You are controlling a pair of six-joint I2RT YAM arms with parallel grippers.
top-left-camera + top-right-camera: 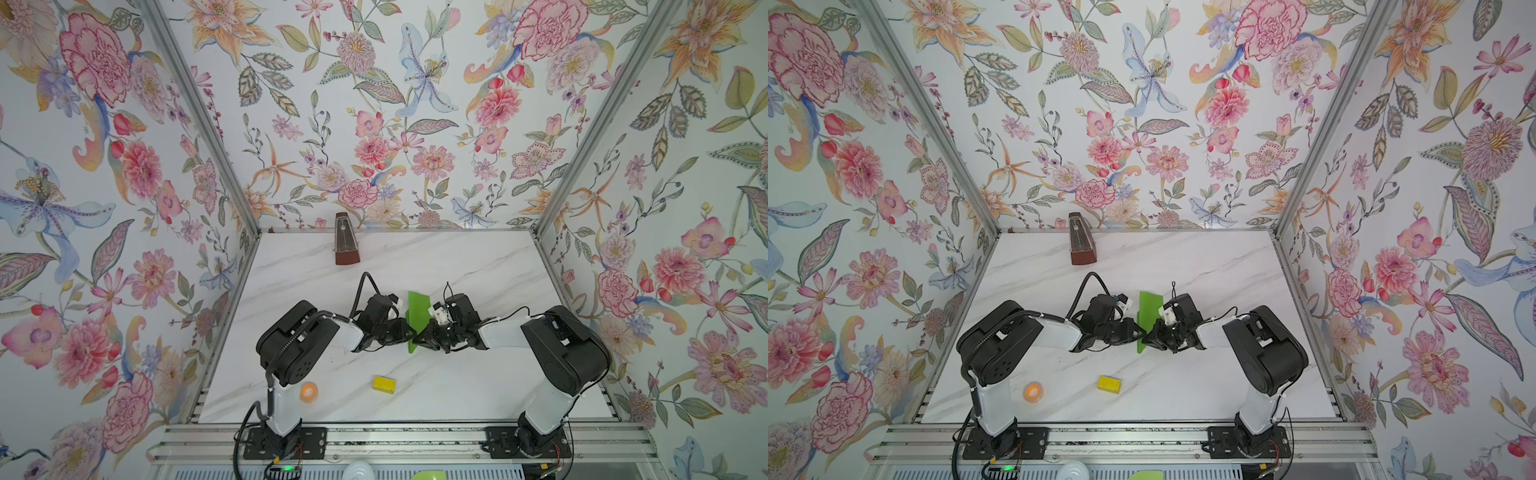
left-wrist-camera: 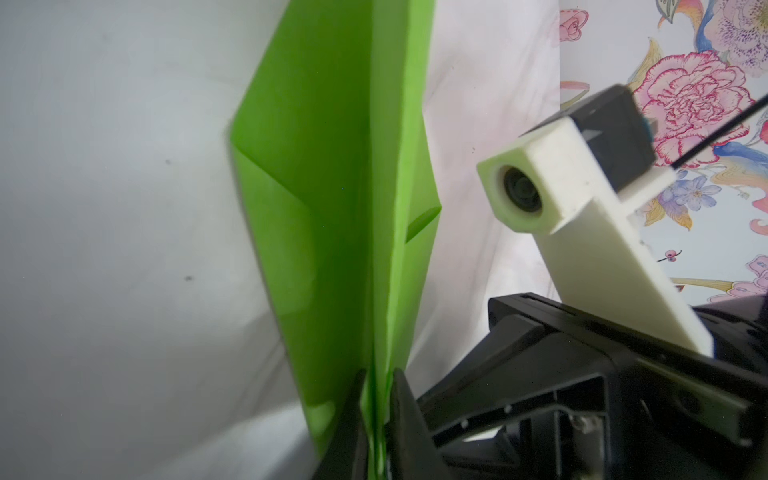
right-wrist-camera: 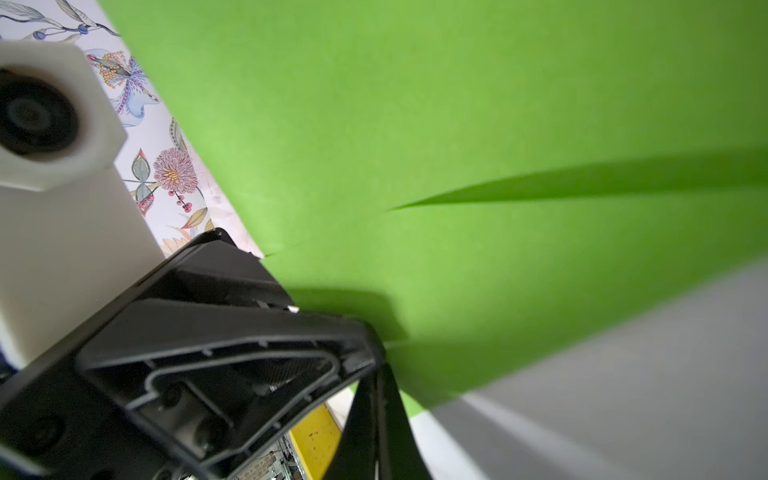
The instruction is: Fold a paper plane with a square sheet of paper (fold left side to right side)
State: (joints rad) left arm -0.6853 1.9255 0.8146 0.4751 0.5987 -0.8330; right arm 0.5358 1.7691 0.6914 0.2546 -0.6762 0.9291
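There is one green paper plane, one yellow block, one small orange and white roll and one brown metronome. There are two arms. The left arm and the right arm both bend in to the middle of the table and meet there. The plane stands up on its edge between them. The left fingers pinch its near end. The right fingers are pressed together on the same end. The block and the roll lie well apart from it, near the front.
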